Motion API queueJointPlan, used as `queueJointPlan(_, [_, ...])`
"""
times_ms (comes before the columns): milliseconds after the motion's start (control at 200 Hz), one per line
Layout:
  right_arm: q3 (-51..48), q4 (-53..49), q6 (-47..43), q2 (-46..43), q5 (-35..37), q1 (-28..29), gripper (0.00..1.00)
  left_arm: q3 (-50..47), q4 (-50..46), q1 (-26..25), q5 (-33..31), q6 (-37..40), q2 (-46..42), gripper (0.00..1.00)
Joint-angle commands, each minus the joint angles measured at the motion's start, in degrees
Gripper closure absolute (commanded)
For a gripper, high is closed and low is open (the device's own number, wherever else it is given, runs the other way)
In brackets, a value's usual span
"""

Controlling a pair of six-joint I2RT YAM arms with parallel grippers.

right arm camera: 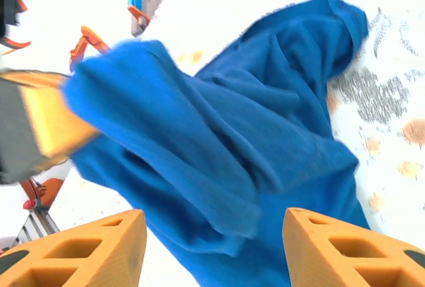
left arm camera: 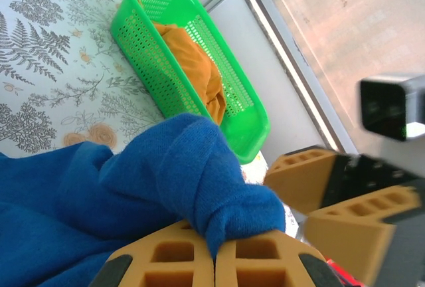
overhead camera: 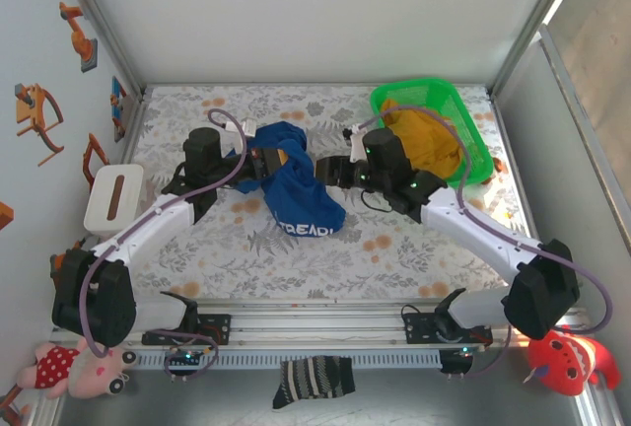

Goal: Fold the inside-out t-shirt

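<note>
Reaching inward from the near edge, both arms are bent toward the middle of the fern-patterned surface (overhead camera: 414,244). The blue t-shirt (overhead camera: 301,194) is bunched there, one fold pinched in the closed left claw (left arm camera: 214,247). The right claw (right arm camera: 212,224) is held open just beside the cloth. A green basket (overhead camera: 475,145) holding a yellow garment (overhead camera: 426,140) is set at the far right corner, within pale walls.

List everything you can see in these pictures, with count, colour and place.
t-shirt: one, royal blue, bunched mid-table
basket: one, green, far right of table
garment: one, mustard yellow, inside basket
box: one, white, left edge of table
sock: one, dark with pale stripes, below near rail
plush doll: one, pink, near left corner
plush toy: one, red, near right corner
table: one, grey floral
left end effector: one, orange, shut on t-shirt
right end effector: one, orange, open, by t-shirt
</note>
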Motion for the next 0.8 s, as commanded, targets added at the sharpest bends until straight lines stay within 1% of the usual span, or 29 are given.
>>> queueJointPlan(0, [4.2, -4.9, -4.5, 1.7, 3.1, 2.3, 0.57, 0.9, 1.9, 0.2, 1.8, -0.4, 0.3, 1.00])
queueJointPlan(35, [4.7, -4.4, -4.5, 2.0, 2.6, 3.0, 0.64, 1.0, 1.7, 0.3, 1.8, -0.3, 0.4, 1.00])
queueJointPlan(85, [5.3, -3.8, -4.2, 2.5, 1.9, 4.1, 0.78, 1.2, 1.7, 0.3, 1.8, -0.3, 0.6, 1.00])
queueJointPlan(130, [5.6, -3.1, -3.8, 3.0, 0.9, 4.8, 0.86, 1.3, 1.6, 0.3, 1.7, -0.4, 0.6, 1.00])
queueJointPlan(155, [5.6, -2.6, -3.3, 3.3, 0.3, 5.2, 0.87, 1.4, 1.6, 0.2, 1.8, -0.4, 0.7, 1.00])
queueJointPlan(200, [5.4, -1.4, -2.4, 4.0, -0.7, 5.8, 0.87, 1.5, 1.4, 0.2, 1.8, -0.2, 0.7, 1.00])
queueJointPlan(250, [4.9, 0.4, -1.3, 5.1, -1.7, 6.1, 0.82, 1.7, 1.2, 0.3, 1.8, -0.1, 0.8, 1.00])
queueJointPlan(345, [4.1, 3.2, 0.1, 7.3, -2.3, 6.2, 0.82, 1.9, 0.9, 0.3, 1.8, -0.1, 0.7, 1.00])
queueJointPlan(481, [5.2, 3.2, 0.3, 10.4, -0.2, 5.9, 0.74, 1.9, 0.2, 0.2, 1.7, 0.2, 0.1, 1.00])
queueJointPlan(651, [6.4, 3.2, 0.3, 12.6, 0.8, 4.7, 0.64, 1.7, -0.3, 0.2, 1.7, 0.4, -0.9, 1.00])
queueJointPlan(796, [6.3, 4.0, 1.2, 13.3, 1.1, 3.5, 0.60, 1.6, -0.9, 0.2, 2.0, 0.7, -1.4, 1.00])
